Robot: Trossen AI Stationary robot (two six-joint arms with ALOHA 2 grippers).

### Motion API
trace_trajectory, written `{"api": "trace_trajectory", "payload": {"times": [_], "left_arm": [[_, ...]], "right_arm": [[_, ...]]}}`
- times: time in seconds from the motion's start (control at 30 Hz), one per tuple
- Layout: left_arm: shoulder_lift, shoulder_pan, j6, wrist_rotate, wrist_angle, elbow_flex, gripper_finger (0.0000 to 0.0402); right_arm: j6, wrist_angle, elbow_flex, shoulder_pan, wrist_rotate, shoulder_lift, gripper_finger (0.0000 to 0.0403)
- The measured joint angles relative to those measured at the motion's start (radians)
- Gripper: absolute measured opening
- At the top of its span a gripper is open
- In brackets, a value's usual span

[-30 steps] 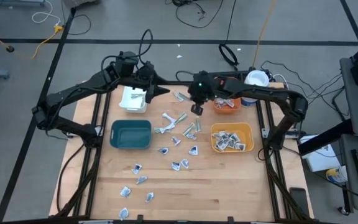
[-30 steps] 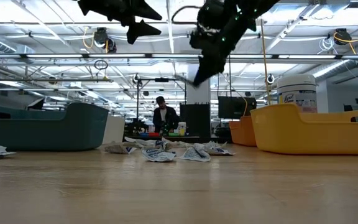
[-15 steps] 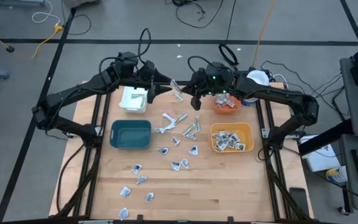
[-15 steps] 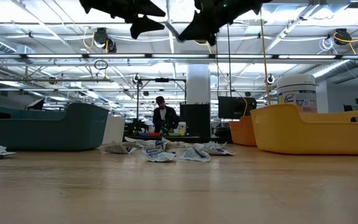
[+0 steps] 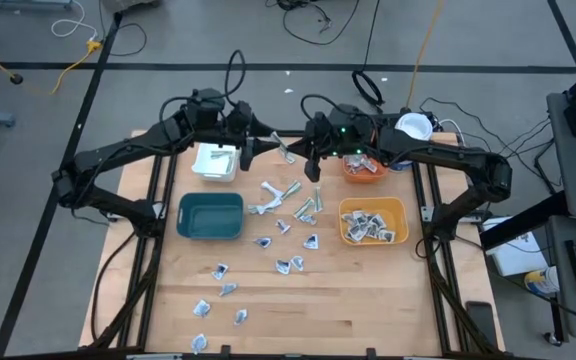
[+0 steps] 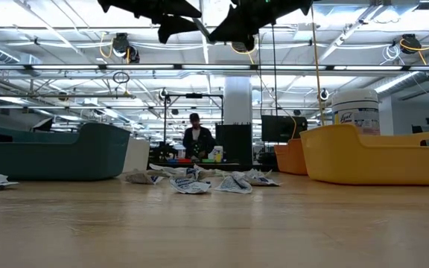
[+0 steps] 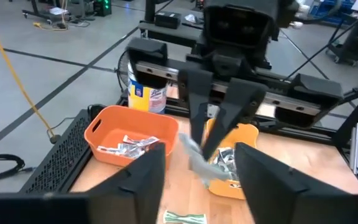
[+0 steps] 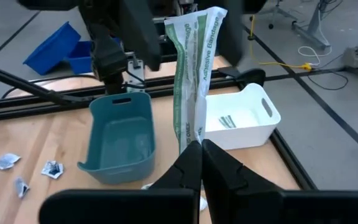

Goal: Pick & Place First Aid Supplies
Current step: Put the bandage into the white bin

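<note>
My right gripper (image 5: 309,158) hovers above the table's far middle, shut on a narrow white strip with green print (image 8: 191,74). The strip (image 5: 286,150) points toward my left gripper (image 5: 256,148), which faces it from the left, open. In the left wrist view the strip's free end (image 7: 194,158) hangs in front of the gap between the left fingers (image 7: 143,177). I cannot tell whether it touches them. Many small white-grey packets (image 5: 283,225) lie flat on the wooden table. In the low view both grippers (image 6: 177,21) (image 6: 229,28) are high above the table. My right gripper pinches the strip by one end (image 8: 193,138) between its two fingers. The fingers lie roughly level, coming from the table's right side. The strip is lifted clear of the table and sticks out straight beyond the fingertips toward my left gripper.
A white bin (image 5: 215,160) with a few strips and a teal bin (image 5: 210,216) stand on the left. An orange bin (image 5: 364,167) and a yellow bin (image 5: 373,221), both holding packets, stand on the right. A white-lidded tub (image 5: 412,128) is behind the orange bin.
My right gripper has risen from the packets on the table with the strip and tipped from pointing down to roughly level. It has moved toward the far edge and toward my left gripper. The strip now hangs clear between the two grippers. My left gripper has edged right.
</note>
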Motion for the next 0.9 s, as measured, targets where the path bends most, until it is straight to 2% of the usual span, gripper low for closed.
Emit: {"api": "trace_trajectory", "payload": {"times": [0.3, 0.43, 0.5, 0.73, 0.9], "left_arm": [[0.0, -0.013, -0.003, 0.0, 0.0, 0.0, 0.0014], [0.0, -0.013, -0.021, -0.004, 0.0, 0.0, 0.0007], [0.0, -0.013, -0.019, -0.046, -0.008, 0.0, 0.0004], [0.0, 0.007, -0.02, -0.366, -0.17, 0.0, 0.0002], [0.007, 0.04, -0.019, -0.573, -0.325, 0.0, 0.0001]], "right_arm": [[0.0, 0.0, 0.0, 0.004, -0.004, 0.0, 0.0], [-0.005, 0.0, 0.0, 0.012, 0.001, 0.0, 0.0008], [-0.009, -0.002, 0.0, 0.013, 0.003, 0.0, 0.002], [-0.045, -0.031, 0.0, 0.003, 0.028, -0.012, 0.0097], [-0.061, -0.026, 0.001, 0.004, 0.03, -0.016, 0.0132]]}}
